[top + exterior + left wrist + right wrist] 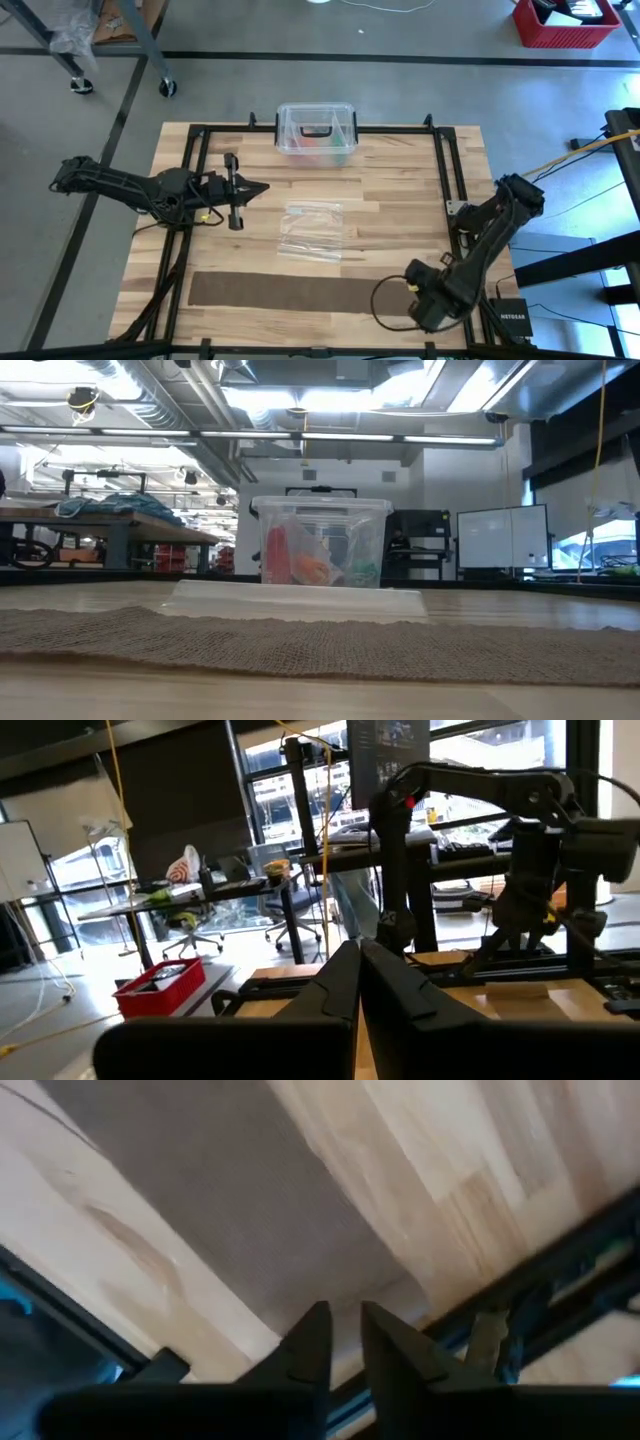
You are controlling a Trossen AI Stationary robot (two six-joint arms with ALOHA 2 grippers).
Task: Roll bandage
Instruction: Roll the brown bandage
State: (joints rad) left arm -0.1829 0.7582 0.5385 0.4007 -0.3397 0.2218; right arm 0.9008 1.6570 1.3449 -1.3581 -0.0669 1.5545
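Now bandage [290, 291] flat, unrolled; right gripper [412, 283] just beside its end, fingers slightly apart.

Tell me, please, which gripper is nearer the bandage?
Right. The right gripper hovers at the bandage's right end; the left gripper sits well away, across the table from it.

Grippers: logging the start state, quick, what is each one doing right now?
Left gripper: closed, holding nothing, raised over the table's left side.
Right gripper: slightly open, empty, just above the bandage end.
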